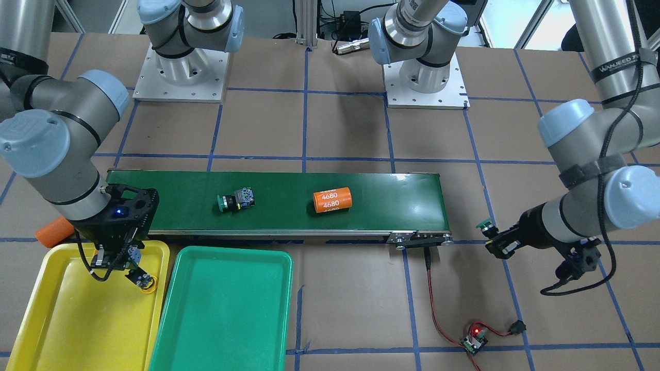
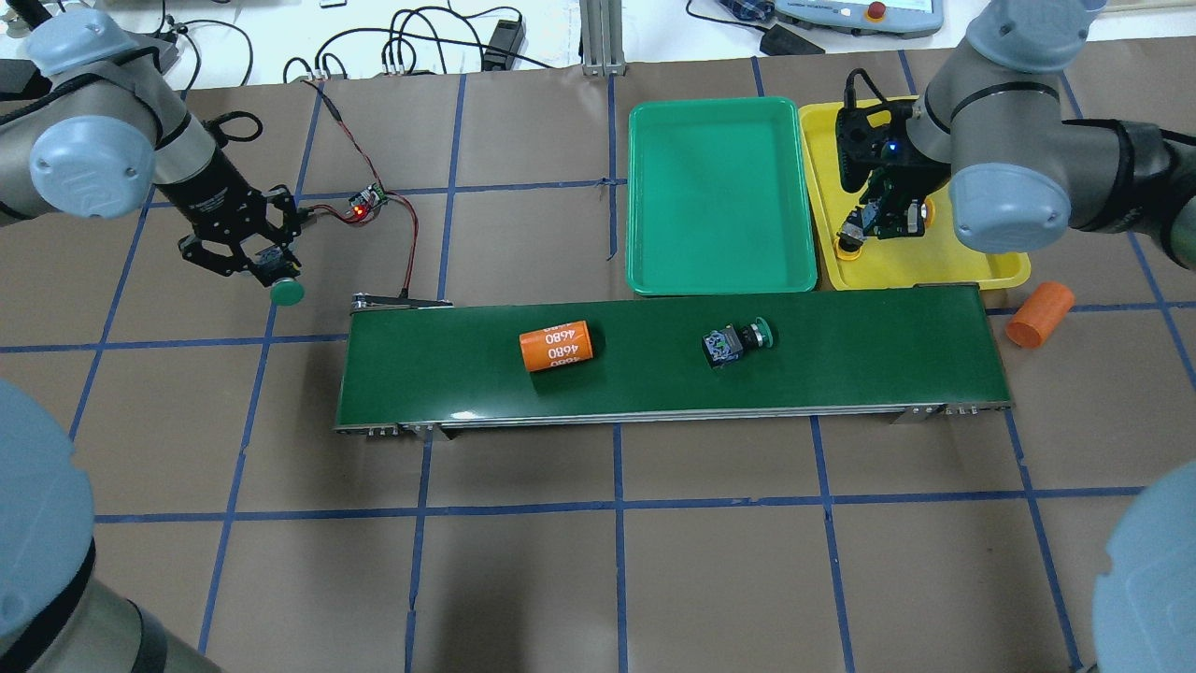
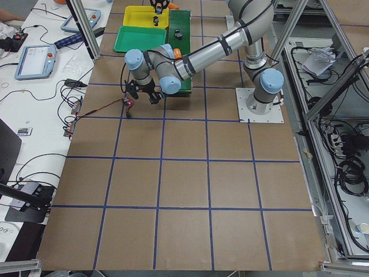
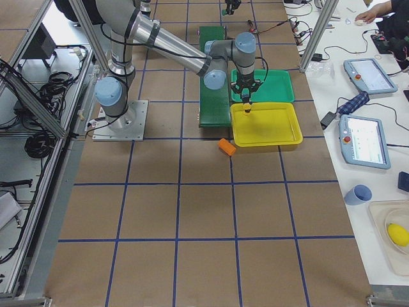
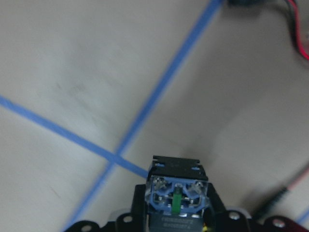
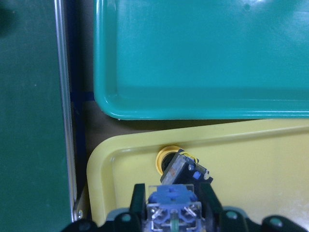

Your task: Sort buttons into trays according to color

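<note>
The left tool [image 2: 264,268] was held just off one end of the conveyor belt [image 2: 654,383], above the bare bench [image 2: 617,561]. It was pinched on the blocky body of a green-capped button [image 2: 287,293], whose cap pointed away from the wrist.

The right tool [image 2: 871,222] was positioned over the yellow tray [image 2: 934,266], at the corner nearest the belt. Its fingers were pressed onto the body of a second button [image 6: 173,205]; the cap was hidden, so its colour could not be told. Just beyond it a yellow-capped button [image 6: 179,164] lay tilted on the tray floor, close to the rim on the green tray's side.

The green tray [image 2: 715,196] was set beside the yellow one, along the same long edge of the belt. On the belt itself the other green-capped button [image 2: 735,341] lay on its side. An orange cylinder [image 2: 556,345] marked "4680" lay on the belt too, nearer the left tool's end. A second orange cylinder [image 2: 1039,315] lay on the bench off the belt's opposite end, near the yellow tray.
</note>
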Controlling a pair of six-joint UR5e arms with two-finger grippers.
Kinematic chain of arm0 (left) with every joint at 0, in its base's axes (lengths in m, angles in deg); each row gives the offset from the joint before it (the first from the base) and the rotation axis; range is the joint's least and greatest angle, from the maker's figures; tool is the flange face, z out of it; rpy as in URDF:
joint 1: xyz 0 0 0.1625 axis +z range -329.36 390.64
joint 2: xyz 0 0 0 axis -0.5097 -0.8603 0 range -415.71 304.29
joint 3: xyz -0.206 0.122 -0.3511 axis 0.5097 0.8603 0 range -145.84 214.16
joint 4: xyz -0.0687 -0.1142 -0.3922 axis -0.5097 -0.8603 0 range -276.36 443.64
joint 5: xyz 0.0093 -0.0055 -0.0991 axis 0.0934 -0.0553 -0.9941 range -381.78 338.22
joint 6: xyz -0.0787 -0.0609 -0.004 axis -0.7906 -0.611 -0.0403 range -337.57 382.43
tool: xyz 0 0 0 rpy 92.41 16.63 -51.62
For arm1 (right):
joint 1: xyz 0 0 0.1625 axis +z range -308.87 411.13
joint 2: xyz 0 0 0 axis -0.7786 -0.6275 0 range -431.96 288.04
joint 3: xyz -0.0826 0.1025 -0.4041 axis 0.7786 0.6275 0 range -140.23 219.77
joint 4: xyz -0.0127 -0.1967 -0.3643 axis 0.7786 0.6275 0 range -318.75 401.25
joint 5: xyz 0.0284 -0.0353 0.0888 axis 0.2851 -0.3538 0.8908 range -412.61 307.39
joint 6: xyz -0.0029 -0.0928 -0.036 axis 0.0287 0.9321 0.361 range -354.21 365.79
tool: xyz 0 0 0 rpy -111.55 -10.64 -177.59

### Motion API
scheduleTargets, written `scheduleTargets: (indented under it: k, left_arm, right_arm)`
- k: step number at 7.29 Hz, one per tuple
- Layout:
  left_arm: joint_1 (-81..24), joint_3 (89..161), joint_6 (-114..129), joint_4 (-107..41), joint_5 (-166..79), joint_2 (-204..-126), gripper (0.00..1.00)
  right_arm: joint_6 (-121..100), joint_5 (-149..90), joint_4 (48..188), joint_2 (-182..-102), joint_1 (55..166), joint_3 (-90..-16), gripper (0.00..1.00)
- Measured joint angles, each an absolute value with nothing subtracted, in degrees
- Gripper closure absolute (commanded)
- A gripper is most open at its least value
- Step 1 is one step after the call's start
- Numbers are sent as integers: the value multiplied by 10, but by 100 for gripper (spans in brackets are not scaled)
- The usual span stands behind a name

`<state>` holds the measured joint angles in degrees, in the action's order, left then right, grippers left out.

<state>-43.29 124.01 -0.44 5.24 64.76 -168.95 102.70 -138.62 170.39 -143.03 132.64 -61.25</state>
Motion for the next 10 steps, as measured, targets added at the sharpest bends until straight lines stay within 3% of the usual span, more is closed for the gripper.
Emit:
scheduleTargets:
  k: [2, 3, 4, 5, 10]
  left_arm:
    - [-461, 1247, -129, -2, 593, -1649, 100]
    - [-470, 1256, -165, -7, 578, -1640, 100]
    - [-485, 1269, -213, -6, 573, -1635, 100]
    - [-508, 1286, -282, 10, 573, -1629, 100]
    - [-554, 1393, -478, 120, 609, -1619, 99]
  right_arm:
    - [1029, -1386, 1722, -1419, 1332, -608, 94]
    - [1032, -1385, 1725, -1414, 1332, -607, 80]
    - [1035, -1385, 1726, -1410, 1332, -607, 39]
    - [1038, -1384, 1726, -1406, 1332, -607, 20]
    - [1039, -1384, 1723, -1404, 1331, -606, 17]
